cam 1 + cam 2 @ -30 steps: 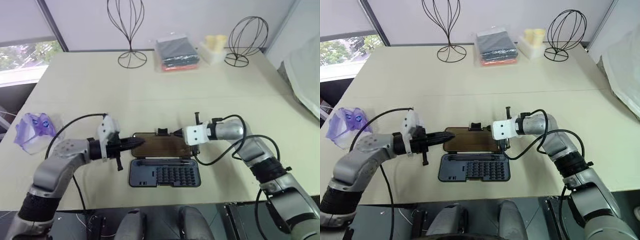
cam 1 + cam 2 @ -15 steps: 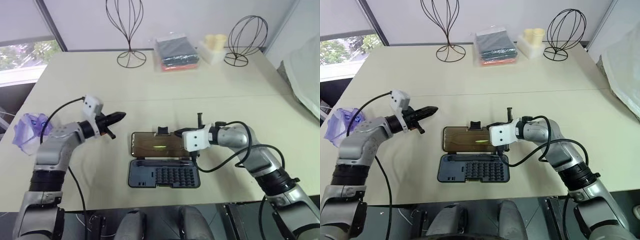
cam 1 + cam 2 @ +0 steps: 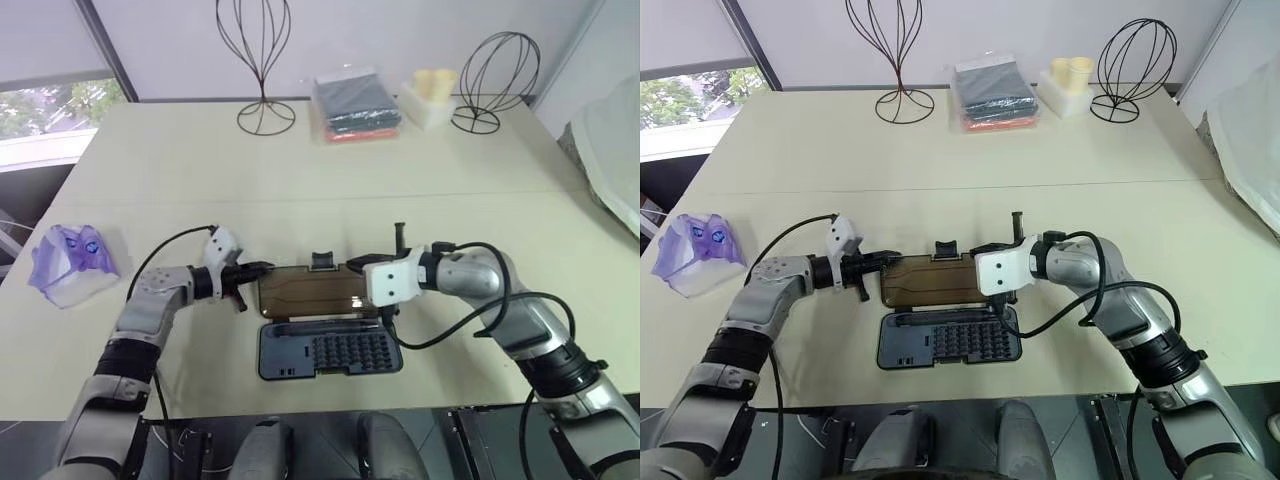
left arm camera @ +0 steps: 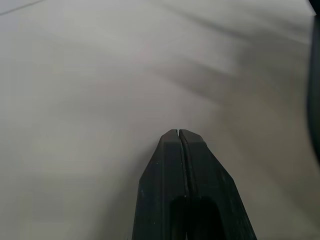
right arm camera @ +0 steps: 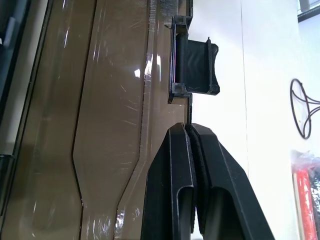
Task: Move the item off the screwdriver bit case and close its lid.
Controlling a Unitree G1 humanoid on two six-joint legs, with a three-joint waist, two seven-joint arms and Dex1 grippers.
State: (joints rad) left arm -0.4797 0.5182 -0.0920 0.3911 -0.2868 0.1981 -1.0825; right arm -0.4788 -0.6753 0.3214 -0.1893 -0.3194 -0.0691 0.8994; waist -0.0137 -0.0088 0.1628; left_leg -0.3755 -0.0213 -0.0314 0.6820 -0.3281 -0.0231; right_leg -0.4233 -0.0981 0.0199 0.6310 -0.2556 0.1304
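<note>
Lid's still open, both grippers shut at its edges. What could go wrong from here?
1. Both grippers, left and right, are shut beside the lid, gripping nothing; a push may slide the whole case instead of swinging the lid.
2. The right tips sit just by the latch; a slip could knock it.
3. The packet already lies near the table's left edge; a wide left-arm swing might hit it.

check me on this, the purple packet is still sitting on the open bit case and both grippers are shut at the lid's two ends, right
Not quite. The purple packet lies on the table far off to the robot's left, off the bit case, as the left eye view shows. The rest holds: the case is open, and the left gripper and right gripper are shut at the lid's ends.
</note>
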